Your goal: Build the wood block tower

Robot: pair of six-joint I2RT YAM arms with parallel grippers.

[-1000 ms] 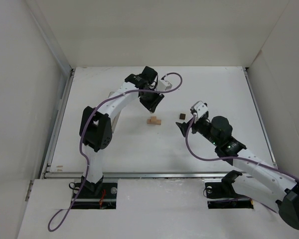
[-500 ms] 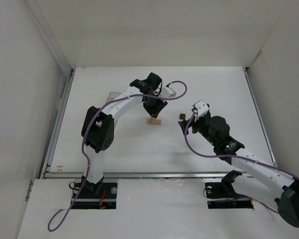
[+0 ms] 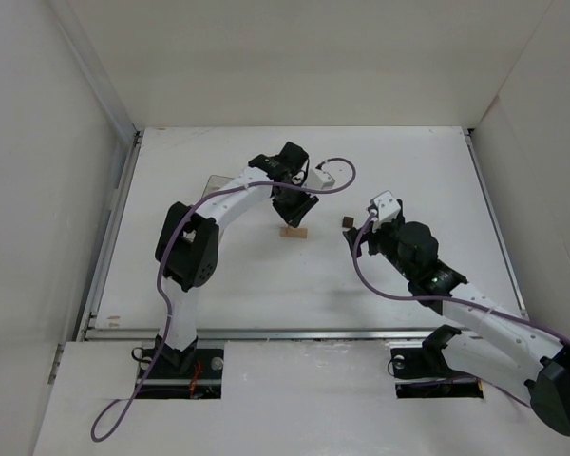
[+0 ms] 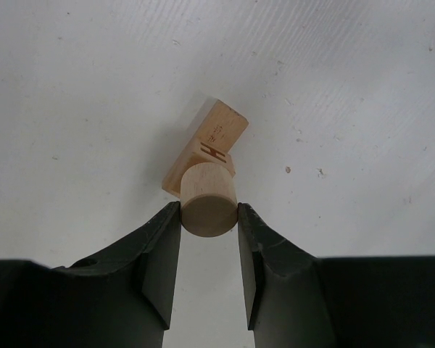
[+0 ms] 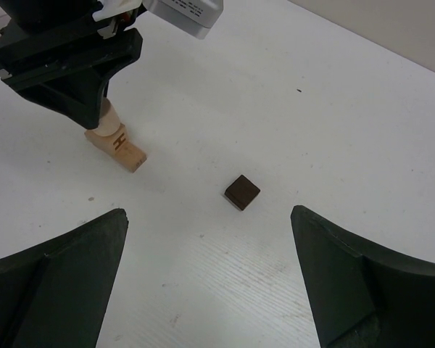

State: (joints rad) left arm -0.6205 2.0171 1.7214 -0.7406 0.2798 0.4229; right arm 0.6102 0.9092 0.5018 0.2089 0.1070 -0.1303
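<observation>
Left wrist view gives us the main worry. The round wooden peg (image 4: 209, 209) sits over a small H-marked block on about the middle of the pale tan oblong block (image 4: 216, 138), and the oblong block lies flat on the table (image 4: 362, 87). We judge that if the left gripper (image 4: 209, 214) lets go here, the peg could tip off the small block and, being round, roll away. A sideways drag from the fingers on release could also twist the block out of line. We cannot tell for sure whether the peg's underside touches the H-marked block or hangs just above it; in the right wrist view it looks seated on that block.

To the right of the block, well apart from it, the dark brown cube (image 5: 242, 192) lies alone on the table. It is far smaller than the jaws, so a hasty reach could knock it away from the block. The right arm could also crowd the left one working at the block.

Now the hands. The left gripper is pinching the peg, one finger pressed on each side of it, directly above the H-marked block. The right gripper (image 5: 206, 217) is spread wide and holds nothing. It hovers to the right of the block, near the cube, touching neither.
</observation>
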